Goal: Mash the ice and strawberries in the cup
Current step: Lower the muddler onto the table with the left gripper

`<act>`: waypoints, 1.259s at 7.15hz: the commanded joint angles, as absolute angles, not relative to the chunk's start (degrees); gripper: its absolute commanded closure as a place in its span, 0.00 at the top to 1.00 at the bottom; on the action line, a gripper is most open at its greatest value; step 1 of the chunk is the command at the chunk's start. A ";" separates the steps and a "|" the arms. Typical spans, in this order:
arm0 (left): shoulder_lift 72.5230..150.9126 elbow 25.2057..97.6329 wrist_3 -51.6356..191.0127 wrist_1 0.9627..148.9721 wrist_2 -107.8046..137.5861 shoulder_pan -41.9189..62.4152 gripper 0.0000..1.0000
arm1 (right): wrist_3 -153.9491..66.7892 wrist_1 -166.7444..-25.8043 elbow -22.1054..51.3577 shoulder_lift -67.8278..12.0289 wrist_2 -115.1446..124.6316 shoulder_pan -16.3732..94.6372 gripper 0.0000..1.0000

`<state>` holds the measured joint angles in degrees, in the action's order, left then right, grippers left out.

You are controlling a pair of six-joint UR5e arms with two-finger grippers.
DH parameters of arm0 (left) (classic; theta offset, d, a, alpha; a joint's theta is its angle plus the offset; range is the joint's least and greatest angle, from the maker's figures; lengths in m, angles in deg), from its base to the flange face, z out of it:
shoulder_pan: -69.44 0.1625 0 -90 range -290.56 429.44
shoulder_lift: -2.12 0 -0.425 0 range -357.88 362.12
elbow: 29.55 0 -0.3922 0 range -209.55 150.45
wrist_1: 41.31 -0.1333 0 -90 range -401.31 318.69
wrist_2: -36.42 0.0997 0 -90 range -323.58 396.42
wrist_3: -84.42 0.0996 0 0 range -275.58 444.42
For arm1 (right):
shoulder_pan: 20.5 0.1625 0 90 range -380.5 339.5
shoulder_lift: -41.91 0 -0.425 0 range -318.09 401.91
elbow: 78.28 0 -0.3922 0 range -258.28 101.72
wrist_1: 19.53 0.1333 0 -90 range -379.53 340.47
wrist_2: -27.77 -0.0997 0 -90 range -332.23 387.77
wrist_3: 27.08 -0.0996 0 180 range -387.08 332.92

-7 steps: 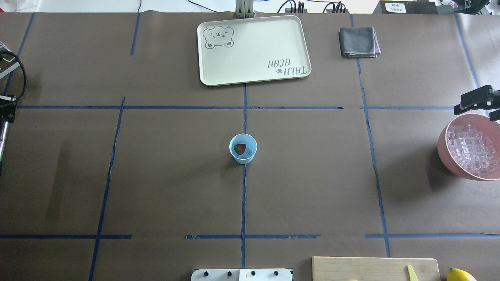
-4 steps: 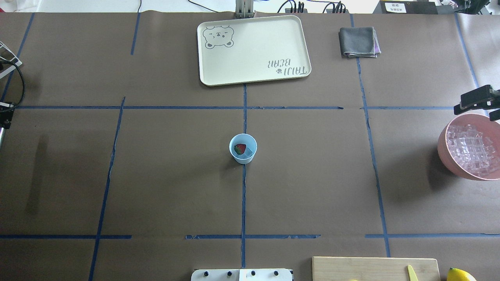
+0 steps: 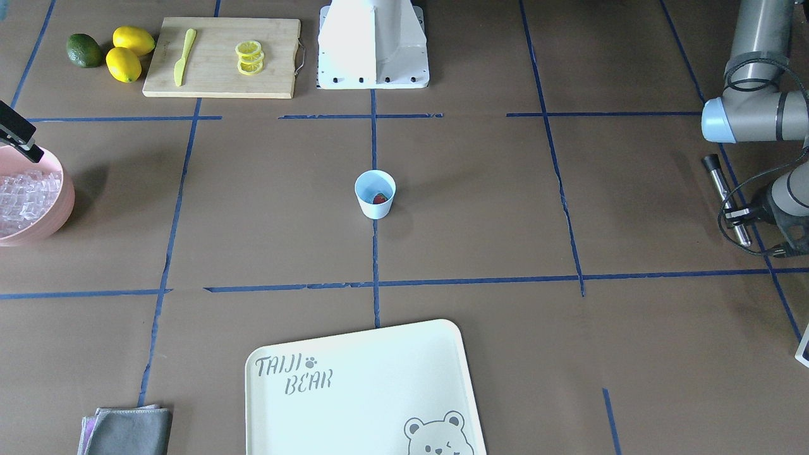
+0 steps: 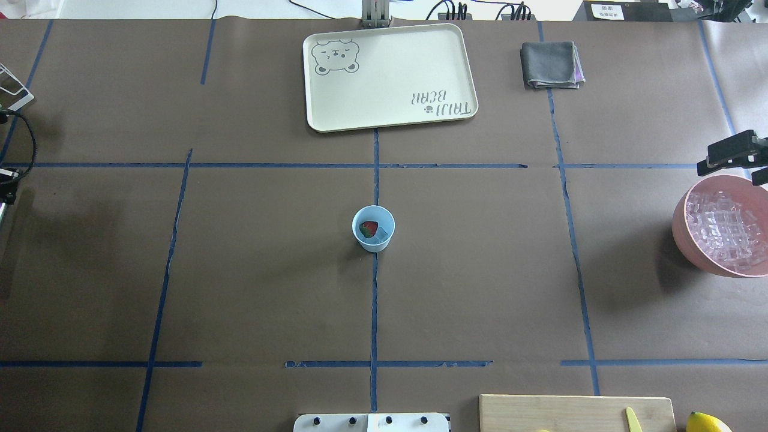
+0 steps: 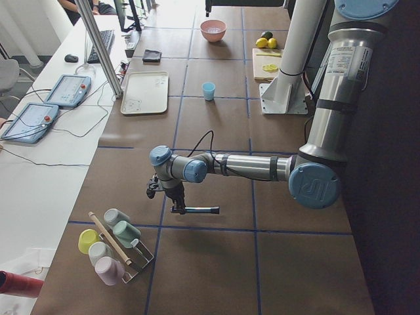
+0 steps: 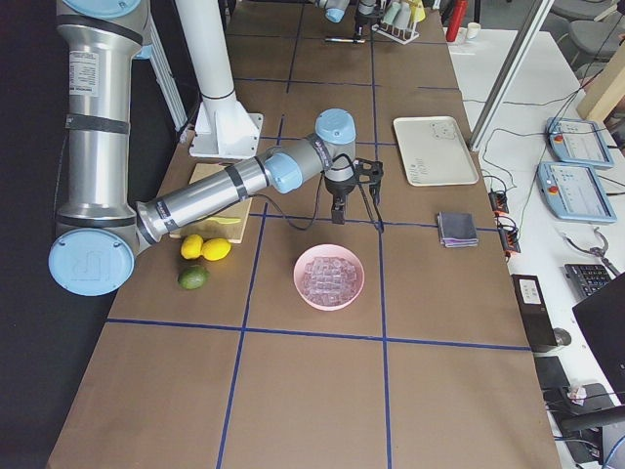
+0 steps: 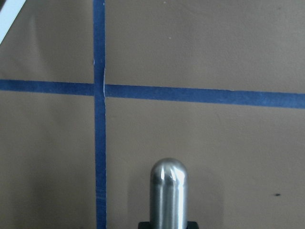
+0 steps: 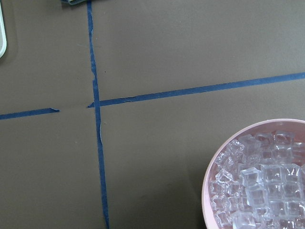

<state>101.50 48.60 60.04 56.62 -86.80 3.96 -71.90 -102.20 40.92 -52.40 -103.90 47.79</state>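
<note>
The pale-blue cup [image 4: 384, 219] stands upright at the table's centre, also in the front view [image 3: 374, 207]. Inside lie a red strawberry [image 4: 368, 228] and a piece of ice [image 4: 380, 239]. More ice [image 4: 726, 231] fills the pink bowl [image 4: 681, 231] at the right edge. My left gripper [image 3: 738, 213] is far off to the left, shut on a steel rod [image 3: 723, 193] held level above the table; the rod's round tip shows in the left wrist view [image 7: 168, 188]. My right gripper [image 4: 744, 163] hovers open and empty over the bowl's far rim.
A cream bear tray [image 4: 390, 75] and a folded grey cloth [image 4: 551, 64] lie at the far side. A cutting board [image 3: 272, 69] with lemon slices [image 3: 249, 57] and a yellow knife [image 3: 182, 55], lemons [image 3: 129, 54] and an avocado [image 3: 84, 50] sit near the robot base [image 3: 373, 44]. A rack of cups [image 5: 111, 239] stands by the left gripper.
My left arm has drawn further out past the left edge of the overhead view, and its shadow has shifted left. The right arm, cup and bowl have not moved.
</note>
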 commanded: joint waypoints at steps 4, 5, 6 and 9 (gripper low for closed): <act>101.53 48.41 59.72 56.86 -86.80 4.23 0.46 | -71.90 -102.14 40.81 -52.40 -103.89 47.79 0.99; 101.53 48.41 59.72 56.95 -86.80 4.23 0.78 | -71.90 -102.23 40.81 -52.40 -103.89 47.70 0.99; 101.53 48.41 59.72 56.95 -86.80 4.23 0.80 | -71.90 -102.15 40.81 -52.40 -103.89 47.79 0.99; 100.48 53.65 59.90 56.69 -88.37 3.71 1.00 | -70.95 -102.32 40.29 -53.10 -103.89 47.79 0.99</act>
